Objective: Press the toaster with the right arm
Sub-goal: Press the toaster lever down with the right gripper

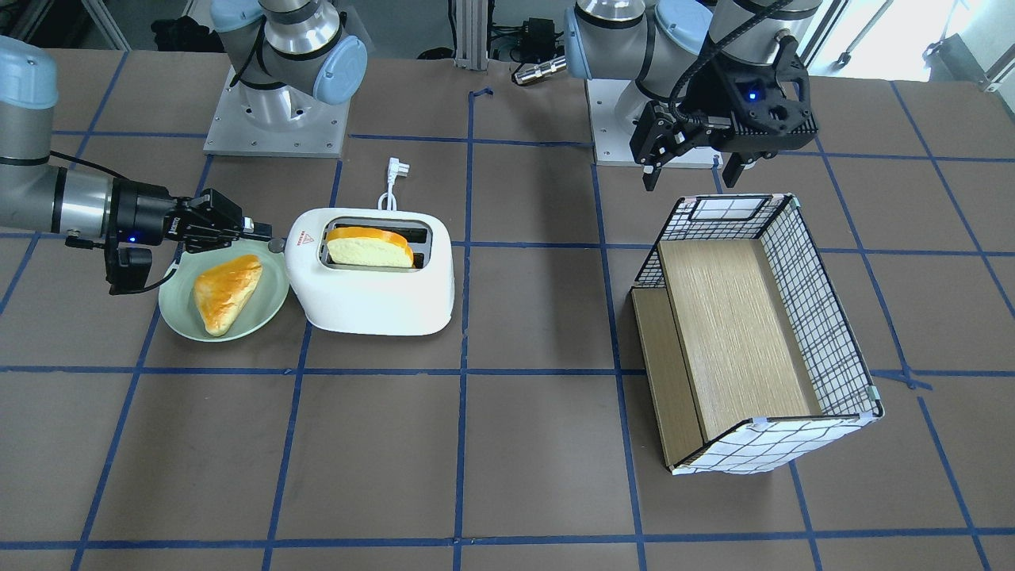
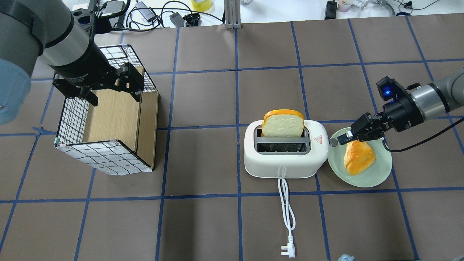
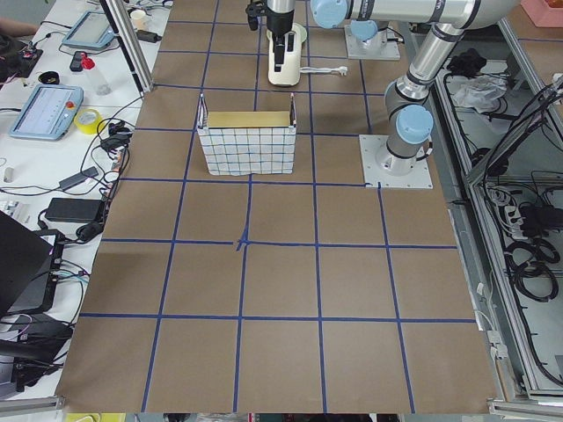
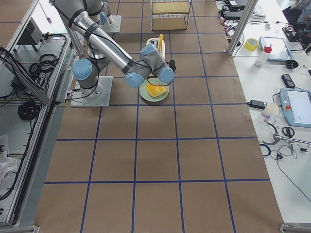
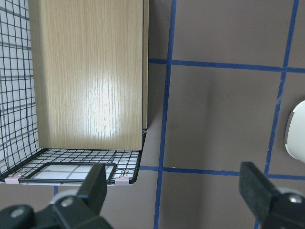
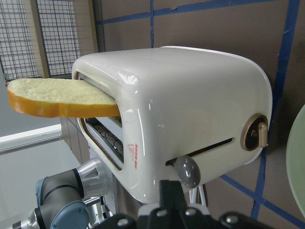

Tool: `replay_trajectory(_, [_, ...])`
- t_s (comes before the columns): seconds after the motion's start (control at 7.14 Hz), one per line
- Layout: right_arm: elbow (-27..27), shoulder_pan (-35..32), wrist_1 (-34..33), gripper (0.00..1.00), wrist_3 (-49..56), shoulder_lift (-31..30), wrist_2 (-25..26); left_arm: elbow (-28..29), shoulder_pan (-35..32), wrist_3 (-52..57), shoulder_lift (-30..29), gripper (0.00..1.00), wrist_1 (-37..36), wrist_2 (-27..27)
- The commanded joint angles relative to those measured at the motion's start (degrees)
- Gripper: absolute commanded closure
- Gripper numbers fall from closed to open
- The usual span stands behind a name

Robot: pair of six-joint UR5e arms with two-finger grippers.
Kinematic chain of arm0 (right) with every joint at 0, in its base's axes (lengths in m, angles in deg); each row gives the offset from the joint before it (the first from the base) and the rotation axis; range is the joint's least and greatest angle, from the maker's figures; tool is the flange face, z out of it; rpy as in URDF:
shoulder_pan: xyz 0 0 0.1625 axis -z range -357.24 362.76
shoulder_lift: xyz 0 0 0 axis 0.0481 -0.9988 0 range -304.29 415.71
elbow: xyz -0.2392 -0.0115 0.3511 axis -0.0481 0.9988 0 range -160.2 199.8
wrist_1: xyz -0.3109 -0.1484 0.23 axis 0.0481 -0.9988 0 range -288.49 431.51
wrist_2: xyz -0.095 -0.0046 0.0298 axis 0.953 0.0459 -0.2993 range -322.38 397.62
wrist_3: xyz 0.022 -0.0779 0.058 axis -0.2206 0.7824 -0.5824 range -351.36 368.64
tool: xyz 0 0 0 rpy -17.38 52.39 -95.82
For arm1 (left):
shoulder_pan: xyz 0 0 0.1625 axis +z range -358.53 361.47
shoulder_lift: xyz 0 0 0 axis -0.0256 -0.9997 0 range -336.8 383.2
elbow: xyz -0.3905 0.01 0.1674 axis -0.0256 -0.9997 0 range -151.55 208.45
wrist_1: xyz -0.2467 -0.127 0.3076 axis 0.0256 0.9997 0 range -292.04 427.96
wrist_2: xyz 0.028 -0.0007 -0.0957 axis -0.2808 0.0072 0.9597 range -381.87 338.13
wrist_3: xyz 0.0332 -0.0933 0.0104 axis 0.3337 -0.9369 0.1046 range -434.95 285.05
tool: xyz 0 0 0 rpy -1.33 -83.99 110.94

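Observation:
The white toaster [image 1: 373,285] lies mid-table, also in the overhead view [image 2: 282,159] and the right wrist view [image 6: 190,109]. A bread slice [image 2: 283,124] stands up out of its far slot. Its small grey lever knob [image 1: 275,246] [image 2: 333,142] [image 6: 187,171] is at the end facing the plate. My right gripper [image 1: 260,231] [image 2: 347,134] [image 6: 172,193] is shut and empty. It is held slanting down over the plate, its tips right beside the knob; I cannot tell if they touch. My left gripper [image 1: 690,170] [image 2: 112,95] [image 5: 176,191] is open and empty above the checkered box.
A green plate [image 1: 178,317] [image 2: 380,174] with a triangular pastry [image 1: 226,289] lies under my right gripper, against the toaster's lever end. The checkered wire-pattern box [image 1: 753,333] [image 2: 108,123] lies on its side. The toaster's white cord and plug [image 2: 287,217] trail towards the robot.

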Motion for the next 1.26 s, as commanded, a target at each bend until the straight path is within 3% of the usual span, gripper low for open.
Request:
replay_trajectory(0.0, [-1.6,-0.1,-2.0,1.00,0.0,0.0,-0.9,0.0,0.0,0.0,0.0,0.00,0.0,0.0])
replay_trajectory(1.12, [-4.9,-0.1,-9.5,1.00,-0.3,1.1,-0.6,0.0,0.0,0.0,0.0,0.00,0.0,0.0])
